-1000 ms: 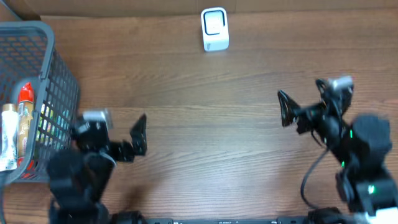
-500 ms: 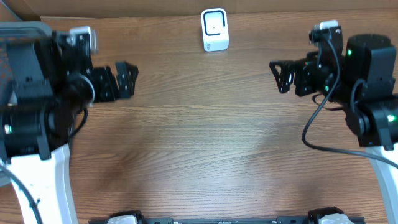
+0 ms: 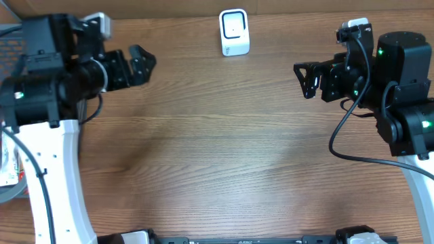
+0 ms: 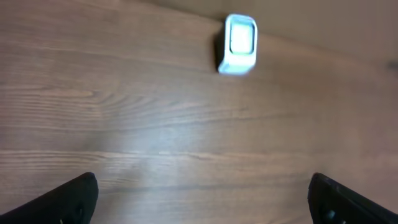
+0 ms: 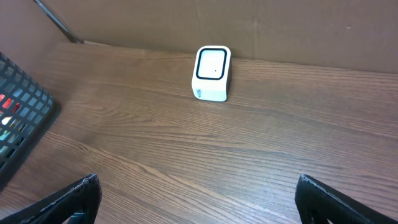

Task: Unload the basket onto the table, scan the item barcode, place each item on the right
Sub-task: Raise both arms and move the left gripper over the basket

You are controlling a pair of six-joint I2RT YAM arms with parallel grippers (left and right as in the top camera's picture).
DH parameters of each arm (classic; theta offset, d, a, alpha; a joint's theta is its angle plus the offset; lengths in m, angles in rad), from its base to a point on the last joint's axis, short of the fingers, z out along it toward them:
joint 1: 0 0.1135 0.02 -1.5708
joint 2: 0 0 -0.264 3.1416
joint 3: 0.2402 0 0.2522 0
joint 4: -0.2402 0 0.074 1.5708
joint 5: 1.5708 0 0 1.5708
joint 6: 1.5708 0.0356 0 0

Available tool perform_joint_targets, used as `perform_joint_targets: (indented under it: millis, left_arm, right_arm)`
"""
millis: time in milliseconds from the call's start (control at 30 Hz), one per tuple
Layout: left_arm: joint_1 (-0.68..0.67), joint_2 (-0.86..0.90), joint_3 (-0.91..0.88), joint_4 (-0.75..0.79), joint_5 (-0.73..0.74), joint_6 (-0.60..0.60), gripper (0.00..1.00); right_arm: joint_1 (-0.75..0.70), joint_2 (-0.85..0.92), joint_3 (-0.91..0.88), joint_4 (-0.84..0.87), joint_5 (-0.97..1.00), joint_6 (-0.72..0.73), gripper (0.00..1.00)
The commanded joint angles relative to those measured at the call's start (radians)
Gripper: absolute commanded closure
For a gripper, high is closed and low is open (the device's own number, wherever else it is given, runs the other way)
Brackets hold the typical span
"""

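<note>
The small white box-shaped plastic barcode scanner (image 3: pixel 234 32) has rounded corners and a dark-framed pale window on its front face. It stands upright on the brown wood-grain bench (image 3: pixel 217 156), close to the far edge of the bench and about midway along its width. The window faces the near side of the bench. Nothing touches the unit. In the left wrist view it appears blurred.

The items for scanning (image 5: pixel 7 102) lie at the left end of the bench, inside a dark grey mesh basket (image 5: pixel 28 121). Only red, white and green patches show through the mesh; individual items cannot be identified.
</note>
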Motion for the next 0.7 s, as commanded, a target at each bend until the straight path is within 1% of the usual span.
perform_joint_targets:
  millis: [0,100,200,267,467,533,667]
  left_arm:
    - [0.109,-0.008,0.090,0.009,0.020,-0.158,0.04]
    - [0.216,-0.008,0.148,0.008,0.055,-0.217,0.09]
    - [0.325,-0.008,0.192,0.016,0.146,-0.241,0.12]
    - [0.372,-0.008,0.206,0.017,0.192,-0.253,0.15]
    - [0.440,-0.009,0.214,0.018,0.283,-0.257,0.22]
    - [0.460,-0.009,0.214,0.025,0.285,-0.267,0.25]
    - [0.515,-0.014,0.226,0.040,0.283,-0.296,0.27]
  right_arm:
    - [-0.003,0.000,0.029,0.006,-0.006,-0.007,0.00]
    - [-0.003,0.000,0.029,0.006,-0.006,-0.008,0.00]
    - [-0.003,0.000,0.029,0.005,-0.005,-0.008,0.00]
    - [-0.003,0.000,0.029,0.005,-0.006,-0.008,0.00]
    - [-0.003,0.002,0.029,0.005,-0.006,-0.008,0.00]
    - [-0.003,0.002,0.029,0.001,-0.005,-0.008,0.00]
    - [-0.003,0.006,0.029,-0.013,-0.005,-0.007,0.00]
